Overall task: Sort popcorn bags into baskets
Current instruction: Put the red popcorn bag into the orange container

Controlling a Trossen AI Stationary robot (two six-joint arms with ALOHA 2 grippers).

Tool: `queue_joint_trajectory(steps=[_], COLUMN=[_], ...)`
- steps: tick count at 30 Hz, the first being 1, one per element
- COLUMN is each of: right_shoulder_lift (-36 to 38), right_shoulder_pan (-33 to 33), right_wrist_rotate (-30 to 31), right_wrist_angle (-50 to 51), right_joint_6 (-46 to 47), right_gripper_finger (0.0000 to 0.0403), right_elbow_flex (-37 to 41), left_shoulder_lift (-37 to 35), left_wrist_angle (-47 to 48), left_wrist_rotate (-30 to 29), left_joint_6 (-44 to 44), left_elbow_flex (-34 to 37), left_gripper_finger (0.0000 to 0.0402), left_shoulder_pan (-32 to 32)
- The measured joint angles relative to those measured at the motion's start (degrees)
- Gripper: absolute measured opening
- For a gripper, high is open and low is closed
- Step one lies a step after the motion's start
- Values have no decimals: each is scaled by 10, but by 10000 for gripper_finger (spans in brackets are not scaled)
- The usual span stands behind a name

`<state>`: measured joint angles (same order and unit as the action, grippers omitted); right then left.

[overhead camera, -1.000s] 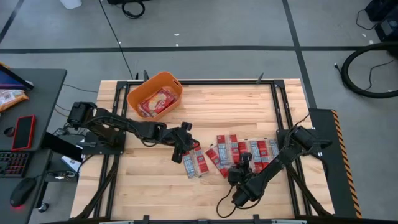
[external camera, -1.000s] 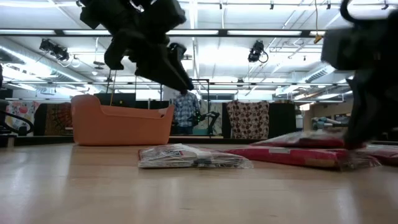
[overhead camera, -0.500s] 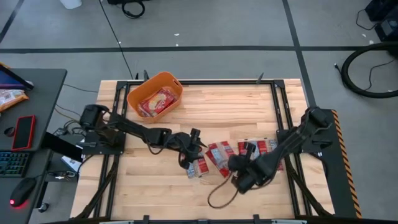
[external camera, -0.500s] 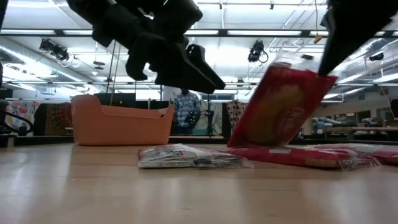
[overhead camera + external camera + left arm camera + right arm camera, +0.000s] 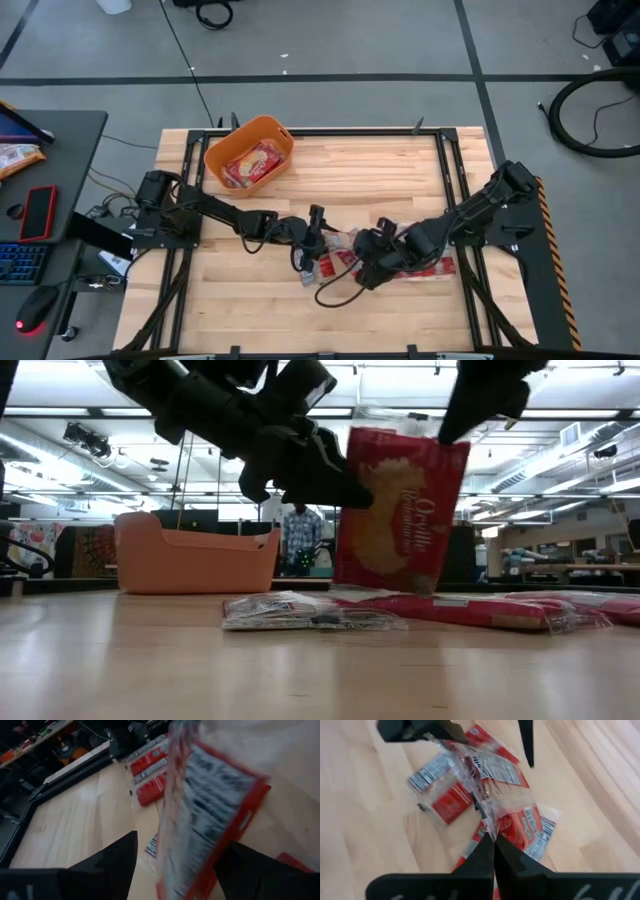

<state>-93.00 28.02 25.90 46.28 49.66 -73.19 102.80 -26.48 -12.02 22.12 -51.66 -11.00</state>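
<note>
So the popcorn bag (image 5: 400, 510) we care about is up in the air, hanging upright over the middle of the table with its long axis running top to bottom, printed face toward the low camera. Our right gripper (image 5: 492, 851) has it pinched by the top edge, fingers fully closed on the clear seal, so the packet dangles straight down from there.

The key bit: our left gripper (image 5: 335, 485) sits right beside that bag, on the basket's side of it, jaws spread wide. In the left wrist view the packet (image 5: 210, 815) hangs between the two dark fingers (image 5: 107, 862), flat faces turned toward them, but we can't say either finger is touching it yet. So the bag lies dead ahead of the left claw, edge on, which looks to us like a handover setup.

Below the hanging bag, the rest of the packets (image 5: 415, 262) lie flat in a loose cluster on the wood, with one more (image 5: 312, 612) off by itself nearer the low camera.

The orange basket (image 5: 215, 150) is well away at the far left corner of the table, with a few packets already in it. The left arm is clearly the nearer one to it, so our guess is the left claw closes across the bag's faces, then the right one lets go of the seal.
</note>
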Motion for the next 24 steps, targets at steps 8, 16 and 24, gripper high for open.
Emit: queue_joint_trajectory(steps=[8,16,24], right_shoulder_lift=[0,29,95], right_shoulder_pan=[-11,-10,23], right_wrist_rotate=[-9,-15,110], right_wrist_angle=[-17,-7,65], right_joint_6=[-36,-77,-47], right_gripper_finger=[22,89,132], right_elbow_flex=[0,0,7], left_shoulder_lift=[-1,-28,-139], left_wrist_angle=[11,91,499], left_wrist_rotate=[-4,11,55], left_joint_6=[-20,-57,-141], left_elbow_flex=[0,-4,-129], left_gripper_finger=[99,26,28], left_shoulder_pan=[3,16,94])
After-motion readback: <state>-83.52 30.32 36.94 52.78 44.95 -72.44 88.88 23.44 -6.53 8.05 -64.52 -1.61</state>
